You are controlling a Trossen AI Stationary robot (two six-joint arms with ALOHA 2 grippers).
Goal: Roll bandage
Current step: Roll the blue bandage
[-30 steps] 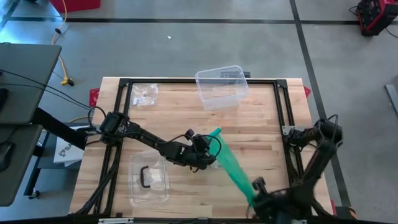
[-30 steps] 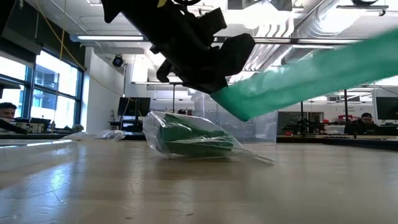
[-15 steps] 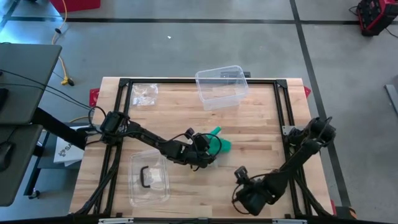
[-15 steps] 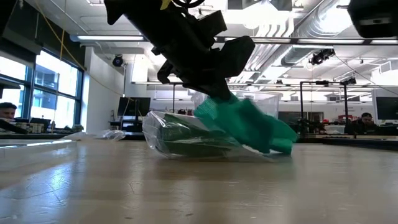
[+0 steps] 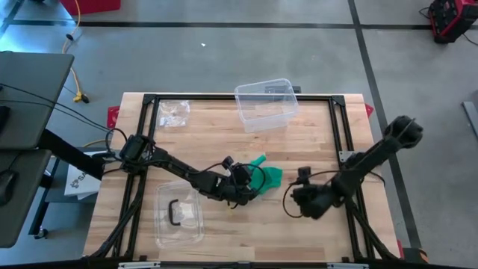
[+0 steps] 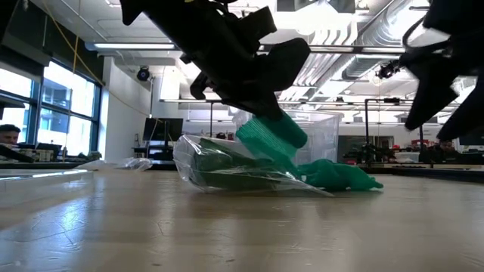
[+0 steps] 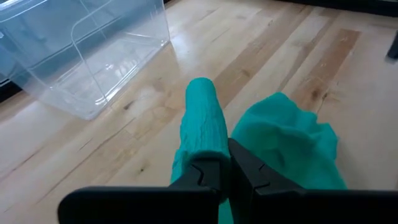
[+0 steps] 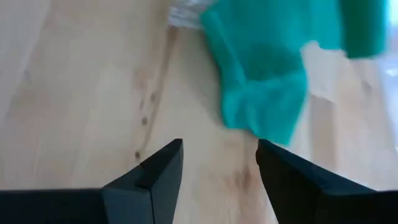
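Released a second ago, the green bandage [image 5: 263,173] has dropped slack onto the worktop [image 5: 314,149], heaped just right of the left claw [image 5: 250,188]. That claw is clamped tight on the rolled end. Right claw [image 8: 219,163] hangs beside the heap, fingers spread, holding nothing.
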